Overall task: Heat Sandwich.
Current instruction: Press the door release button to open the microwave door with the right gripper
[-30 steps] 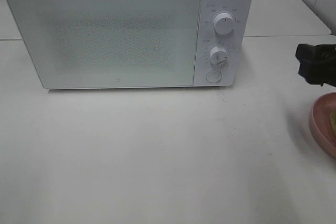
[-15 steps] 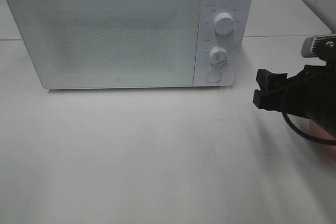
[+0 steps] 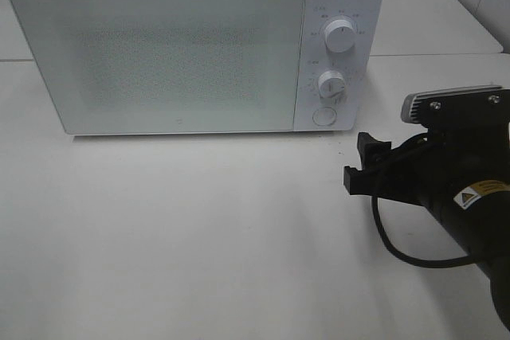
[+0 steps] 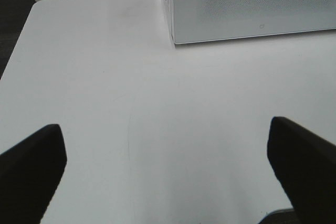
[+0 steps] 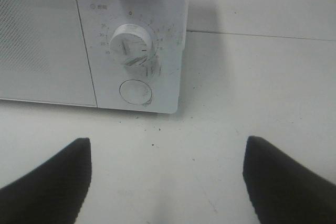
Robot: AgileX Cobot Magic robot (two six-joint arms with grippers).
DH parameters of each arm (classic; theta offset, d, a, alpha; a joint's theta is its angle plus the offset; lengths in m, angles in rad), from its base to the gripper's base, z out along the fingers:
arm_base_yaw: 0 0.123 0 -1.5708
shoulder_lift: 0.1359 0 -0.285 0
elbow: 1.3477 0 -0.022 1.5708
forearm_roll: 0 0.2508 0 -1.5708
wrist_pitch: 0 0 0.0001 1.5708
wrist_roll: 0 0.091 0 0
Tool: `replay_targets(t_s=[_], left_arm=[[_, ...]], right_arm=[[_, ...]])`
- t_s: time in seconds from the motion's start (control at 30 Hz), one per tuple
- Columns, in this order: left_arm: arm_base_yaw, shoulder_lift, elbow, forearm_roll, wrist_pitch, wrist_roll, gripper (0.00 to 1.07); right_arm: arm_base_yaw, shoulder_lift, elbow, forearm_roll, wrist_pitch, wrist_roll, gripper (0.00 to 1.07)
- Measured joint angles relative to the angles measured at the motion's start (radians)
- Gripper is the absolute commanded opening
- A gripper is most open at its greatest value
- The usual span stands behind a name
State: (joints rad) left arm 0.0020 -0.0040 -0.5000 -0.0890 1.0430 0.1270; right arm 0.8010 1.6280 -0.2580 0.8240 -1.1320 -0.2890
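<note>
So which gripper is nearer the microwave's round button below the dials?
Right. The right gripper hovers just in front of the round button, facing it. The left gripper is outside the high view, near the microwave at its opposite, door-side corner.

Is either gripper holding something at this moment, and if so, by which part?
Nothing is held. The left gripper and the right gripper both stand open over the table.
</note>
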Motion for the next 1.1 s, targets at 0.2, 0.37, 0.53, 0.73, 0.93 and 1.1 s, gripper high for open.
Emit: replay_targets(t_s=[0.2, 0.37, 0.53, 0.73, 0.93, 1.1], left_arm=[[0.000, 0.000, 0.000, 0.000, 0.000, 0.000, 1.01], [0.000, 0.000, 0.000, 0.000, 0.000, 0.000, 1.01], [0.000, 0.000, 0.000, 0.000, 0.000, 0.000, 1.01], [0.000, 0.000, 0.000, 0.000, 0.000, 0.000, 1.01], [0.000, 0.000, 0.000, 0.000, 0.000, 0.000, 1.01], [0.000, 0.000, 0.000, 0.000, 0.000, 0.000, 1.01]], right_arm=[[0.006, 0.028, -0.016, 0.008, 0.000, 0.000, 0.76], [0.006, 0.028, -0.016, 0.008, 0.000, 0.006, 0.76], [0.006, 0.028, -0.016, 0.008, 0.001, 0.135, 0.76], [0.006, 0.028, -0.016, 0.008, 0.015, 0.431, 0.76], [0.006, 0.028, -0.016, 0.008, 0.040, 0.723, 0.76], [0.006, 0.028, -0.016, 0.008, 0.086, 1.031, 0.74]])
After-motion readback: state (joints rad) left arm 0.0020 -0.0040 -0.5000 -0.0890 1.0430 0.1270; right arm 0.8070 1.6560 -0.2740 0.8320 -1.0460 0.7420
